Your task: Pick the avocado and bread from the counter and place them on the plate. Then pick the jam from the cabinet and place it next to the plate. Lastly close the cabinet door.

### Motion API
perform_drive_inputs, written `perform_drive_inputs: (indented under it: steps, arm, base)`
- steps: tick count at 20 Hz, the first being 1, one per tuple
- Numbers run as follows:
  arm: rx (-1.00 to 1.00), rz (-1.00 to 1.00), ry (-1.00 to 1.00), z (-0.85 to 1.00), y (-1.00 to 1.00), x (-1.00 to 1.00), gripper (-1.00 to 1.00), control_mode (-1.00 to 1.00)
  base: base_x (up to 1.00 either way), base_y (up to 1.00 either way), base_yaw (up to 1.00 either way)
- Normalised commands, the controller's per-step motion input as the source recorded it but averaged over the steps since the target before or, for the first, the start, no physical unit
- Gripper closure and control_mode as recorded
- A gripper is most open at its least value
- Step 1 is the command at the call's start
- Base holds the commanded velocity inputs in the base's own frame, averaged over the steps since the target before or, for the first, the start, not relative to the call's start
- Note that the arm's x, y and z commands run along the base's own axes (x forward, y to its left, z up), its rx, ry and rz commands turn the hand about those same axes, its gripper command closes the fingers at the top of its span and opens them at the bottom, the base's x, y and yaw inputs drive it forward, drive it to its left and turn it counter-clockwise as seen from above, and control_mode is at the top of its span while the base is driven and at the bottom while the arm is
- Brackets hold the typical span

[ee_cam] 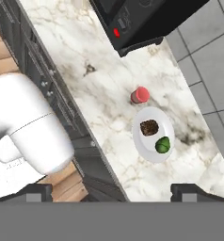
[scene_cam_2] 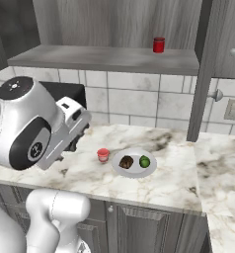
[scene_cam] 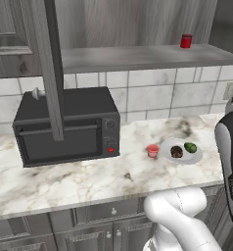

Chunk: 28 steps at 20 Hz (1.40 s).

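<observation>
Avocado [ee_cam: 163, 145] & bread [ee_cam: 149, 127] sat on plate [ee_cam: 144, 141], jam [ee_cam: 140, 94] just beside it mid-counter [ee_cam: 100, 80]. Remaining: cabinet door [scene_cam: 49, 68], swung out edge-on, up & left of gripper [ee_cam: 112, 190], which was released, holding nothing.

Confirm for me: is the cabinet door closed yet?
No, in the left base view the cabinet door stands swung out edge-on in front of the microwave, leaving the shelf and its dark red jar exposed.
</observation>
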Motion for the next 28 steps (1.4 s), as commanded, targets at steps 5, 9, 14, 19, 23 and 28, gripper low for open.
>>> perform_drive_inputs:
  steps: [5,9,14,19,23,28]
  arm:
    - [0.00,0.09,-0.17,0.07,-0.22,-0.18,-1.00,-1.00]
    - [0.00,0.03,-0.13,0.14,-0.22,-0.22,-1.00,-1.00]
    - [0.00,0.00,-0.06,0.23,-0.25,-0.25,-1.00,-1.00]
    - [0.00,0.00,-0.02,0.26,-0.26,-0.27,-1.00,-1.00]
    - [0.00,-0.01,0.00,0.22,-0.27,-0.27,-1.00,-1.00]
    - [-0.01,-0.10,0.00,0.06,-0.19,-0.26,-1.00,-1.00]
  base:
    - [0.00,0.00,0.00]
    - [0.00,0.00,0.00]
    - [0.00,0.00,0.00]
    - [0.00,0.00,0.00]
    - [0.00,0.00,0.00]
    - [0.00,0.00,0.00]
